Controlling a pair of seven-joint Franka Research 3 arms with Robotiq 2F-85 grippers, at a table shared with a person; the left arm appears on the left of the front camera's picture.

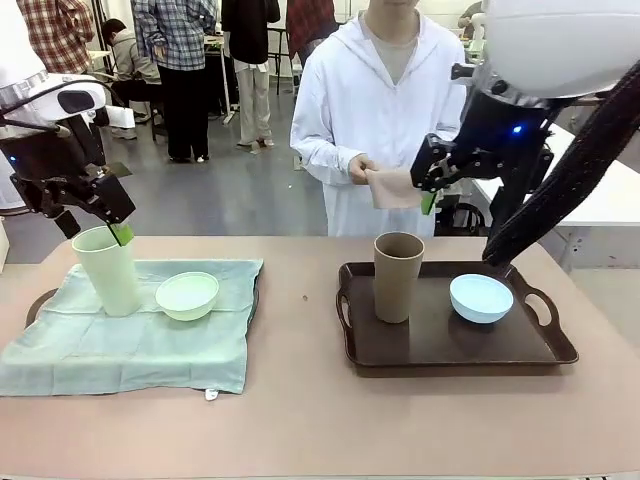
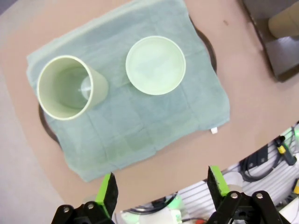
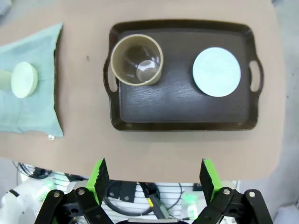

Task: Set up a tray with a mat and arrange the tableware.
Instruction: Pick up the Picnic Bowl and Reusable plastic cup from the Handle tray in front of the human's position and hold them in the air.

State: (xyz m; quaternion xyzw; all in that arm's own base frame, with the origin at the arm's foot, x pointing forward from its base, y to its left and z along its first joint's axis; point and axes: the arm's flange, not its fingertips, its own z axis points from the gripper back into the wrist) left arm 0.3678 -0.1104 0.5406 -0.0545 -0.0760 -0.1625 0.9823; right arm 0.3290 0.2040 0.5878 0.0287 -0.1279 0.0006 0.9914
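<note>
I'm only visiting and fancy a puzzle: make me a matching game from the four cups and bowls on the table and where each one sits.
Things:
1. brown tumbler
2. blue bowl
3. green tumbler
4. mint bowl

Places (sides as seen from the robot):
a. on the cloth, towards its left end
b. on the bare tray, right half
c. on the cloth, just right of a tumbler
d. on the bare tray, left half

Pairs: 1-d, 2-b, 3-a, 4-c.
</note>
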